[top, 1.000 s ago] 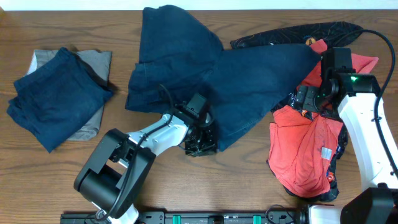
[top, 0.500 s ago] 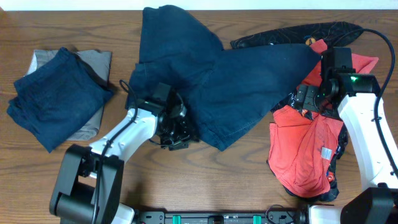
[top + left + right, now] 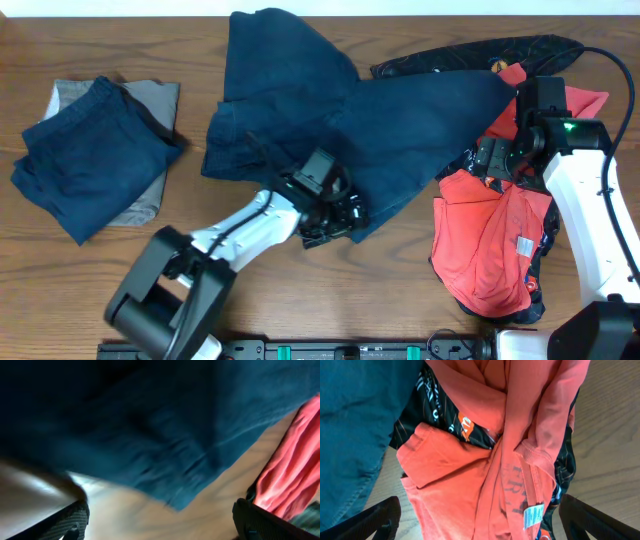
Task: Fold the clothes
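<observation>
The left tool (image 3: 338,214) has its fingers spread wide with nothing between them, at the near hem of the dark blue garment (image 3: 320,110), close to the middle of the surface (image 3: 390,290). Its wrist view is blurred. That garment sprawls unfolded from the far edge towards the centre. The right tool (image 3: 490,160) is likewise spread and empty, hovering over the red garment (image 3: 485,250). This lies crumpled near the right edge, partly on top of a black patterned garment (image 3: 470,50). Near the left edge a folded blue piece (image 3: 85,170) rests on a folded grey piece (image 3: 155,100). I judge two items done and three left, with the dark blue one being worked on but no fold begun.
</observation>
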`<state>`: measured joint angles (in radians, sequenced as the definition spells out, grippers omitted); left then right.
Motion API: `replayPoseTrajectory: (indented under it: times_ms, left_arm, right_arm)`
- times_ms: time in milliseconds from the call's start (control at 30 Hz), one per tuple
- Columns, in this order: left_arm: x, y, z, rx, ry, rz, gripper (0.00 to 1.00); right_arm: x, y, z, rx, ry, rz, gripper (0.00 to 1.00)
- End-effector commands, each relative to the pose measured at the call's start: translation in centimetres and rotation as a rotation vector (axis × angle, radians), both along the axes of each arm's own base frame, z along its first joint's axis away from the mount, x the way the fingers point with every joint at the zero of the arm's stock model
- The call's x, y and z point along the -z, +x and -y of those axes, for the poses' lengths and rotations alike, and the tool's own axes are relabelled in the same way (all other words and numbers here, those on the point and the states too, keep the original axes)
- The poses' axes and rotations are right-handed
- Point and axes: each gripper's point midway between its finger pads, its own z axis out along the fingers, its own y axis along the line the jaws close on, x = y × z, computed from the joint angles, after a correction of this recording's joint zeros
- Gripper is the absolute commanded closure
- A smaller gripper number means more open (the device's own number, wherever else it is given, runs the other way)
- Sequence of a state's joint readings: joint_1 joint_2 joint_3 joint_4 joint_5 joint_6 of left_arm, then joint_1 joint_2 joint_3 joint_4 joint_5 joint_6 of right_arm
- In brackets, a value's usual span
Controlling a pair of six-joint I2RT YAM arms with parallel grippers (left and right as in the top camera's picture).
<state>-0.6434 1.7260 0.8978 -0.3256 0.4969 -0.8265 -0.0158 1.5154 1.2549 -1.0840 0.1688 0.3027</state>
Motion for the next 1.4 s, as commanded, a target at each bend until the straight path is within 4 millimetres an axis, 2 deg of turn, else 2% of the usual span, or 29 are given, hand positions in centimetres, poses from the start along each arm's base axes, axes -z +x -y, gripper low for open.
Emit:
replayPoseTrajectory:
  times_ms: [0,33,67,100,133,233,300,367,500,600,733,867,1000,1033,1200,1367]
  left_arm:
    - [2.1,-0.3,0.4,-0.085,0.048,-0.059,0.09]
    - [2.6,-0.4,0.6,-0.097,0.051,-0.073,0.14]
    - [2.9,-0.4,0.7,-0.099,0.053,-0.078,0.28]
    - [3.1,-0.5,0.8,-0.098,0.055,-0.079,0.46]
    - [3.1,-0.5,0.7,-0.096,0.057,-0.08,0.69]
    - [2.9,-0.4,0.6,-0.064,0.054,-0.059,0.94]
    - [2.9,-0.7,-0.1,-0.048,0.071,-0.065,0.94]
    - [2.8,-1.2,-1.6,-0.046,0.107,-0.099,0.94]
    - [1.3,-2.6,-6.2,-0.009,0.183,-0.158,0.94]
    - [-0.8,-3.3,-11.1,-0.013,0.278,-0.162,0.94]
    - [-3.8,-3.8,-17.8,-0.091,0.41,-0.128,0.94]
    - [-6.2,-4.6,-22.7,-0.23,0.499,-0.106,0.94]
    - [-7.4,-4.7,-25.0,-0.353,0.492,-0.089,0.94]
    - [-7.6,-4.7,-25.5,-0.375,0.49,-0.088,0.94]
    - [-7.6,-4.6,-26.7,-0.431,0.502,-0.096,0.94]
    - [-7.5,-4.4,-26.8,-0.434,0.502,-0.092,0.94]
  right_arm:
    - [-0.8,0.0,0.3,-0.005,-0.01,0.016,0.01]
    - [-0.7,-0.1,0.3,-0.005,-0.01,0.014,0.01]
    - [-0.7,-0.1,0.3,-0.01,-0.011,0.014,0.01]
    - [-0.7,-0.1,0.3,-0.018,-0.013,0.012,0.01]
    - [-0.7,-0.1,0.3,-0.023,-0.014,0.01,0.01]
    - [-0.7,-0.1,0.3,-0.027,-0.015,0.01,0.01]
    - [-0.7,-0.1,0.3,-0.027,-0.015,0.01,0.01]
    - [-0.7,-0.1,0.3,-0.027,-0.015,0.01,0.01]
    - [-0.7,-0.1,0.3,-0.031,-0.016,0.009,0.01]
    - [-0.7,-0.1,0.3,-0.041,-0.017,0.006,0.01]
    - [-0.1,0.1,-1.0,-0.114,0.044,-0.009,0.14]
    - [0.8,0.5,-2.9,-0.179,0.142,-0.024,0.36]
    - [2.3,1.2,-3.1,-0.171,0.156,-0.046,0.81]
    - [2.8,1.5,-3.4,-0.174,0.173,-0.05,0.85]
    - [6.1,2.9,-3.8,-0.176,0.205,-0.092,0.84]
    - [10.7,4.7,-3.8,-0.178,0.212,-0.131,0.82]
